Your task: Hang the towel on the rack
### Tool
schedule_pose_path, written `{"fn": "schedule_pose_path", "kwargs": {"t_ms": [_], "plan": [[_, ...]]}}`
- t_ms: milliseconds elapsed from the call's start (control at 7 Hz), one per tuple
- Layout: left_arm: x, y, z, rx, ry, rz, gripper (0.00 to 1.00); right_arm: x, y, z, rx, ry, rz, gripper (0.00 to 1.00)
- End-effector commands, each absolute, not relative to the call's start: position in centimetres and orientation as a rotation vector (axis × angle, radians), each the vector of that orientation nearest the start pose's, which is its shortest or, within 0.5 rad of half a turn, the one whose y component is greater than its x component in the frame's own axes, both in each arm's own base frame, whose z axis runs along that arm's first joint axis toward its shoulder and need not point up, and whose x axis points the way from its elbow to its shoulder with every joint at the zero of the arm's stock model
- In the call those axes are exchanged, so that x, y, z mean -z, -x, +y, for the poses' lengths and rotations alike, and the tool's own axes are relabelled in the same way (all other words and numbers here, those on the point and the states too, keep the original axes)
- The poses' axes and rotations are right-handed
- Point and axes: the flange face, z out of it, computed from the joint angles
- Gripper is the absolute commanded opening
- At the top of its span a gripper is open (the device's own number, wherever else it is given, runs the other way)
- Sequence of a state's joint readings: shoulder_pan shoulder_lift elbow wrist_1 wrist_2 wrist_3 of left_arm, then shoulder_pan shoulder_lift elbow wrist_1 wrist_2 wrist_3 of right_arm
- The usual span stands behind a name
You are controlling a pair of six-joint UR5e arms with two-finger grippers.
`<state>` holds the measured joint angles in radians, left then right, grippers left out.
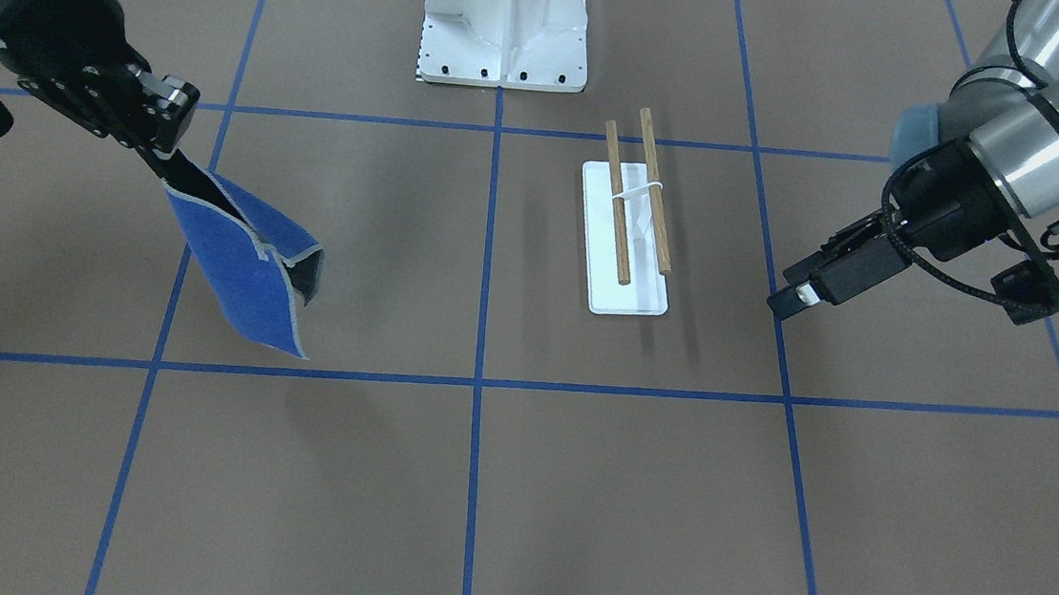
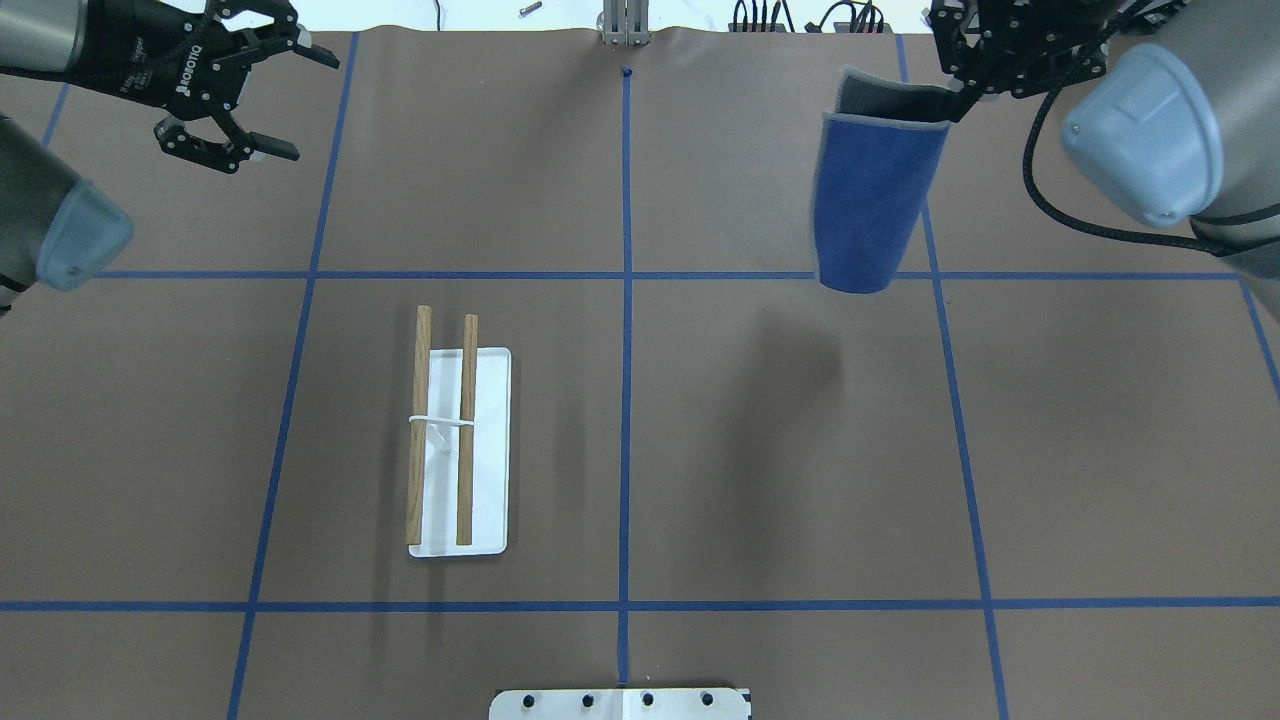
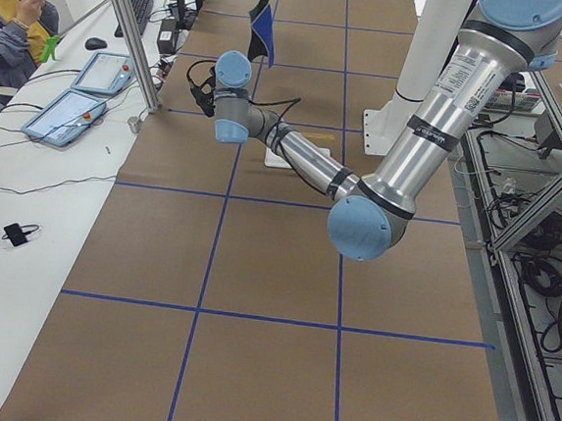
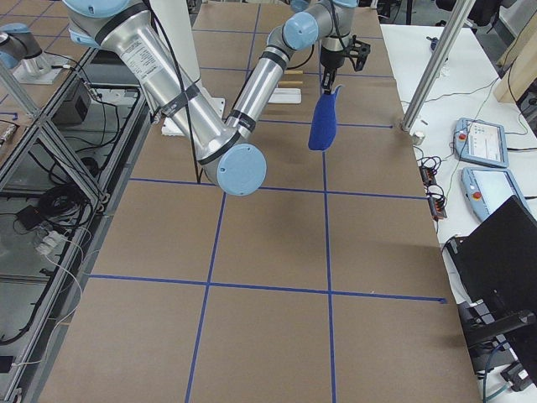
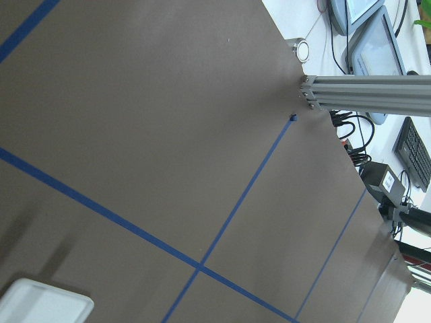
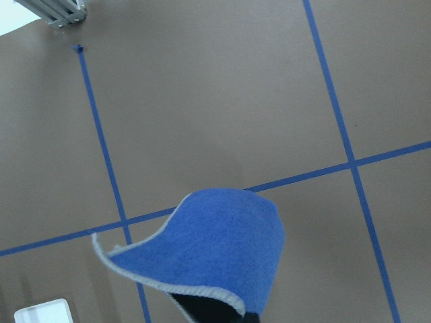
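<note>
The royal-blue towel (image 2: 868, 200) with a light-grey border hangs folded from my right gripper (image 2: 957, 100), well above the table at the far right. My right gripper (image 1: 163, 155) is shut on the top edge of the towel (image 1: 244, 273). The towel also shows in the right wrist view (image 6: 225, 249). The rack (image 2: 445, 430), two brown dowels over a white base plate (image 2: 490, 450), stands left of centre with nothing on it (image 1: 639, 197). My left gripper (image 2: 298, 100) is open and empty, high over the far left, well away from the rack.
A large white bolted pedestal (image 1: 506, 17) stands at the robot's side of the table, its plate edge visible in the overhead view (image 2: 620, 703). Blue tape lines grid the brown table. An aluminium post (image 5: 363, 87) stands at the far edge.
</note>
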<state>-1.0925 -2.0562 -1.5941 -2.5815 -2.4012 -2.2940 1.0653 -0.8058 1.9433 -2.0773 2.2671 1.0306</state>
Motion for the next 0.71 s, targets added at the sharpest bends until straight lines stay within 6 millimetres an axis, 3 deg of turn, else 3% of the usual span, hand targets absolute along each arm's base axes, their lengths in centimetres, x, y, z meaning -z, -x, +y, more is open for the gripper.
{"fn": "schedule_pose_path", "kwargs": {"t_ms": [0, 429, 571], "plan": [[-21.4, -24.0, -56.1, 0.961, 0.647, 1.572, 0.98, -7.4, 26.7, -52.9, -0.249, -0.037, -0.885, 0.00], [-18.9, -29.1, -52.2, 1.058, 0.854, 1.556, 0.98, -1.5, 30.7, -51.8, -0.284, -0.103, -0.878, 0.00], [-18.0, -30.8, -50.5, 1.072, 0.909, 1.554, 0.98, -0.2, 32.9, -51.0, -0.291, -0.124, -0.864, 0.00]]}}
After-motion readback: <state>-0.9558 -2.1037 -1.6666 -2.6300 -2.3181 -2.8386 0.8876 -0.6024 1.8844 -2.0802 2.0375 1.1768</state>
